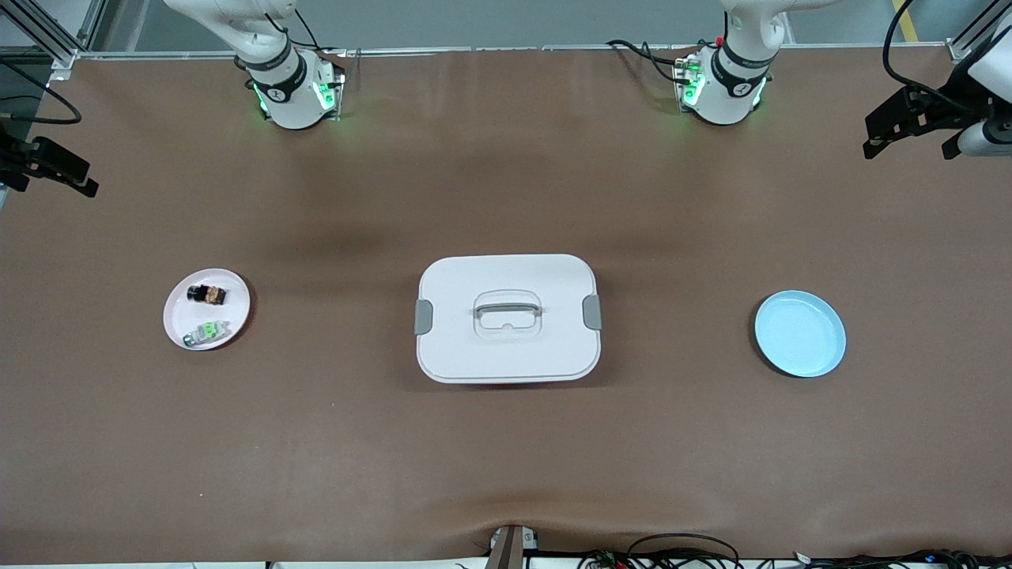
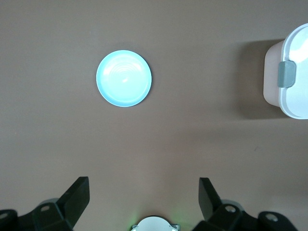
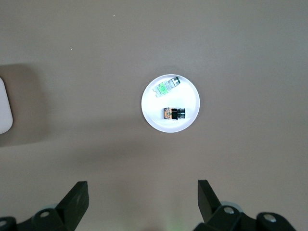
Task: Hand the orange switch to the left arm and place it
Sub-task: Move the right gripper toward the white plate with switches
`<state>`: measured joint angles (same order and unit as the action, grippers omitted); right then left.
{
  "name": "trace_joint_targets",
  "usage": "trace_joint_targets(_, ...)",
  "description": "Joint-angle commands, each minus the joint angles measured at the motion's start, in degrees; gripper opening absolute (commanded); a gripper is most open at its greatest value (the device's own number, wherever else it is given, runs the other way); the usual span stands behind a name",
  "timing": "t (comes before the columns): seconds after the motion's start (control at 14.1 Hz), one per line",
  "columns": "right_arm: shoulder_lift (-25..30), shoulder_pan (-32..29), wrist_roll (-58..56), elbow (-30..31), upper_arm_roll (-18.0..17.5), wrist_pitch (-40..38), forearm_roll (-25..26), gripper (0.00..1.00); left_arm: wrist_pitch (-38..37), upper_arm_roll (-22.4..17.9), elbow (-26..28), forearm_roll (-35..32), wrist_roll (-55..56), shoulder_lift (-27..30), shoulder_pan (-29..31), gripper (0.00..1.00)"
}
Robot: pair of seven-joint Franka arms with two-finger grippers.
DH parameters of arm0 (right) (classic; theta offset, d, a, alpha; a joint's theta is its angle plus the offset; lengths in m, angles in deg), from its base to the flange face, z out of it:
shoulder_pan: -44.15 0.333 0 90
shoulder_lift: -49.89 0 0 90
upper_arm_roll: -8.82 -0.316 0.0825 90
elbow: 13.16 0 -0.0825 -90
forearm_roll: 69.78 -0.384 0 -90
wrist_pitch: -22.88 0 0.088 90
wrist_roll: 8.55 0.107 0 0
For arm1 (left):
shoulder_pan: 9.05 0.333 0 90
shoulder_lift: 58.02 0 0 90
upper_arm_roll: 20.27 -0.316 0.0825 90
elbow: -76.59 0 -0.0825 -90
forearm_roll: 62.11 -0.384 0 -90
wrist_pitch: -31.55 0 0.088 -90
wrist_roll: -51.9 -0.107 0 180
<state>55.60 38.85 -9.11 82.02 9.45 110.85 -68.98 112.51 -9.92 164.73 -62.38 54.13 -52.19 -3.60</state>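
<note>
The orange switch (image 1: 207, 295) is lying on a small white plate (image 1: 180, 320) toward the right arm's end of the worktop (image 1: 506, 442), beside a clear-and-green part (image 1: 207, 333) that sits nearer the front camera; the right hand (image 3: 143, 202) is hanging high over that plate, fingers apart, gripping nothing; the box (image 1: 507, 318) is sitting mid-worktop; the left hand (image 2: 144, 199) is waiting, fingers apart, over a blue plate (image 1: 800, 333).

A brown table (image 1: 506, 458) bears a white plate (image 1: 178, 316), the box (image 1: 507, 348) and a blue plate (image 1: 800, 333), each well apart.
</note>
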Motion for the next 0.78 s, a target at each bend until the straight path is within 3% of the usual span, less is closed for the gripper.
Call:
trace_joint_targets(0.0, -1.40, 0.03, -0.23, -1.04, -0.02, -0.95, 0.25, 1.00, -0.80, 0.28, -1.57, -1.05, -0.22, -0.56, -0.09, 1.00)
trace_joint_targets(0.14, -1.93, 0.12, -0.23, -0.17, -0.02, -0.95, 1.04, 1.00, -0.80, 0.28, -1.57, -1.05, -0.39, -0.56, 0.00, 1.00)
trace_joint_targets(0.35, -4.03, 0.21, -0.23, 1.77, -0.10, -0.16, 6.22, 1.00, -0.80, 0.28, -1.57, -1.05, -0.48, -0.56, 0.09, 1.00)
trace_joint_targets(0.71, -5.63, -1.10, -0.23, 8.96, -0.02, 7.37, 6.50, 1.00, -0.80, 0.19, -1.57, -1.05, -0.66, -0.56, 0.35, 1.00)
